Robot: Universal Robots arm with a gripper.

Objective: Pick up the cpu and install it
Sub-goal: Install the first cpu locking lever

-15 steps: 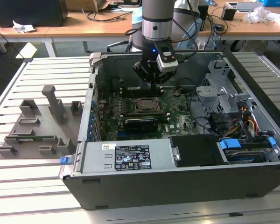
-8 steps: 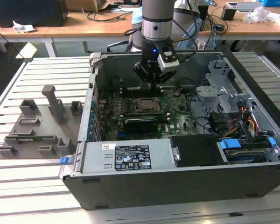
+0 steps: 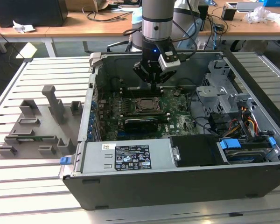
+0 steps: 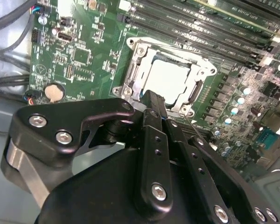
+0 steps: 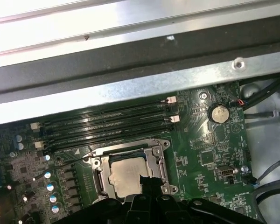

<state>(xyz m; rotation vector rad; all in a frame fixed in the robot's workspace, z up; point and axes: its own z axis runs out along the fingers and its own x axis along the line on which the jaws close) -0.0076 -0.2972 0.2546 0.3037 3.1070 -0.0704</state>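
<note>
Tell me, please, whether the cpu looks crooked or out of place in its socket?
Nothing stands out. The cpu lies flat and square inside the socket frame in both wrist views, with the gripper just over its edge.

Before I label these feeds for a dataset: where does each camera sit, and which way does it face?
Exterior view: off the arm, looking down into the open computer case; the arm and gripper hang above the motherboard.
Second wrist view: on the arm, looking past the gripper at the cpu in its socket.
First wrist view: on the arm, facing the cpu and memory slots.
Both wrist views share the cpu.
</note>
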